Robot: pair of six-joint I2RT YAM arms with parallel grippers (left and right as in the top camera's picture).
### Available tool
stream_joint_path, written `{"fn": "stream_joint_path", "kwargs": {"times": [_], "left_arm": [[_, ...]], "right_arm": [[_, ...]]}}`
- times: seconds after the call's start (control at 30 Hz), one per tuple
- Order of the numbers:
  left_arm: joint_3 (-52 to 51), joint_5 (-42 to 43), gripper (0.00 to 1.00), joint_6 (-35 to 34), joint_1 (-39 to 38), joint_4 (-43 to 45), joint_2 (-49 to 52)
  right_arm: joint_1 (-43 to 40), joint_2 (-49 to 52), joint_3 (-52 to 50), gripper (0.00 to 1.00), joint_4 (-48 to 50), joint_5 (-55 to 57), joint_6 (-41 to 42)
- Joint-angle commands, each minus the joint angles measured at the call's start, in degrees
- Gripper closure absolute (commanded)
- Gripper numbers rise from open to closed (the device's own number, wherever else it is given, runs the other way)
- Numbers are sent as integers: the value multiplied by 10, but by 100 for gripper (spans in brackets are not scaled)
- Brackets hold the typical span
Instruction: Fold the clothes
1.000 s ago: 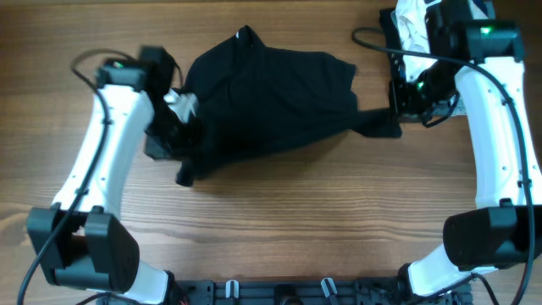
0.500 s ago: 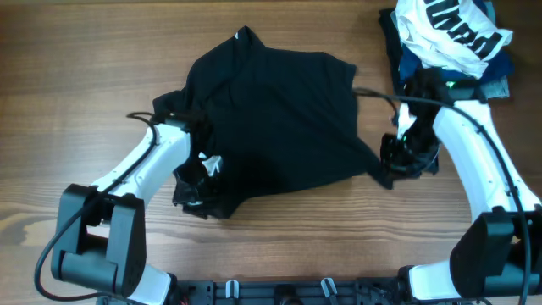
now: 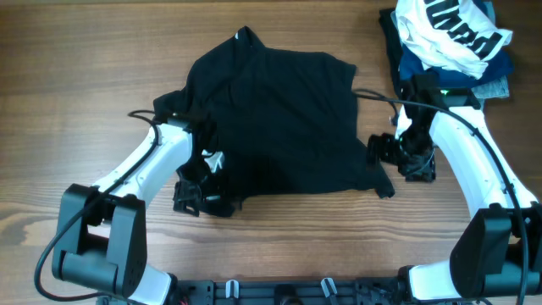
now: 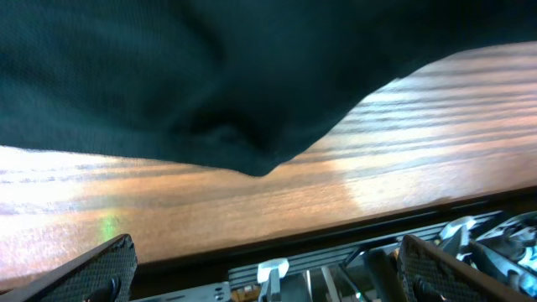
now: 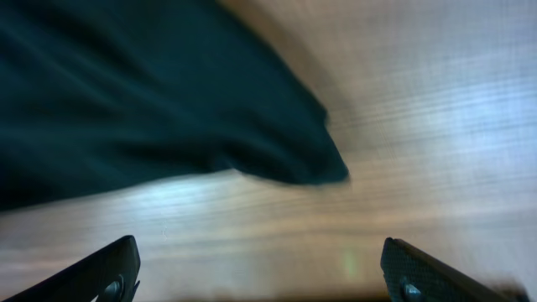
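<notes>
The clothes, a black T-shirt, lie spread on the wooden table in the overhead view, collar at the far side. My left gripper sits at the shirt's near-left corner and my right gripper at its near-right corner. In the left wrist view the left gripper stands open with nothing between its fingers, and the shirt's hem lies just ahead on the wood. My right gripper is also open and empty, with a pointed corner of the shirt resting ahead of it.
A white garment with black lettering lies on blue and grey folded garments at the far right corner. The table's front edge with a metal rail is close behind the left gripper. A cable loops over the shirt's right side.
Both grippers moved toward the table's front with the shirt's edges, then went from shut to open and let go. The shirt now lies flatter, its near edge resting on the wood.
</notes>
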Motion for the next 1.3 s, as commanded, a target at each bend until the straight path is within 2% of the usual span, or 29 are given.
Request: {"fn": "stream_joint_path", "kwargs": {"times": [0.0, 0.13, 0.3, 0.6, 0.87, 1.27], "left_arm": [[95, -39, 0, -9, 0, -5, -8], [216, -94, 0, -9, 0, 10, -8], [306, -98, 0, -9, 0, 77, -9], [309, -96, 0, -9, 18, 174, -7], [309, -37, 0, -10, 76, 266, -7], [309, -35, 0, -17, 160, 352, 38]], "right_arm": [[-3, -17, 49, 7, 50, -72, -40], [-3, -17, 92, 9, 112, -107, -82], [-3, -17, 135, 11, 153, -113, -113], [-3, -17, 218, 13, 165, -82, -144], [-3, -17, 221, 18, 201, -63, -156], [-3, -16, 221, 18, 212, -63, -169]]}}
